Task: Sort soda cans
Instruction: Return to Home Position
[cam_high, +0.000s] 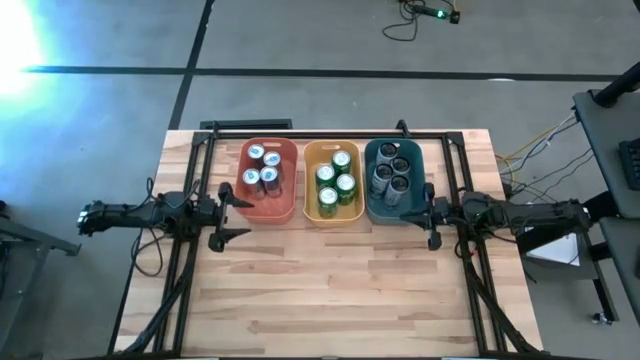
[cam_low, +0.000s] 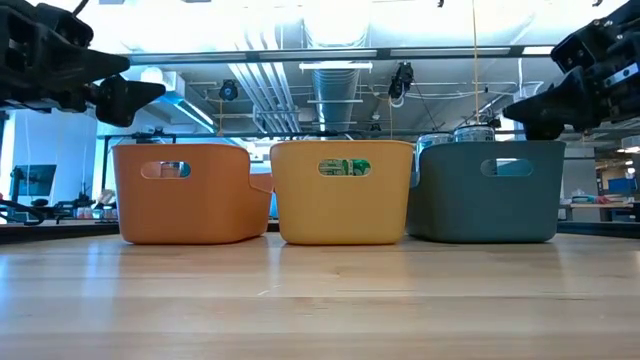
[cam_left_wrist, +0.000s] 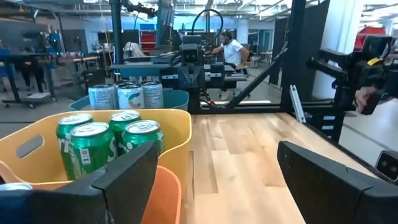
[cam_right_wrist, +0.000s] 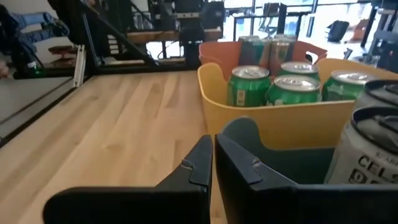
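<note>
– Where are the soda cans?

– All in the three bins, which stand in a row at the back of the bench (cam_high: 330, 290). Four blue-and-silver cans (cam_high: 262, 168) stand upright in the orange bin (cam_high: 275, 210) on the left. Four green cans (cam_high: 335, 185) are in the yellow bin (cam_high: 315, 152) in the middle. Four dark grey cans (cam_high: 392, 170) are in the teal bin (cam_high: 395, 210) on the right.

– Are the bins touching?

– The orange and the yellow seem to meet at one corner in the low view. The teal one sits just beside the yellow.

– And the left claw (cam_high: 235, 215)?

– Just beside the orange bin's outer side, raised off the bench, fingers spread wide, nothing between them.

– The right claw (cam_high: 430, 215)?

– Just beside the teal bin's outer side, also raised. Its fingers are pressed together and hold nothing.
</note>
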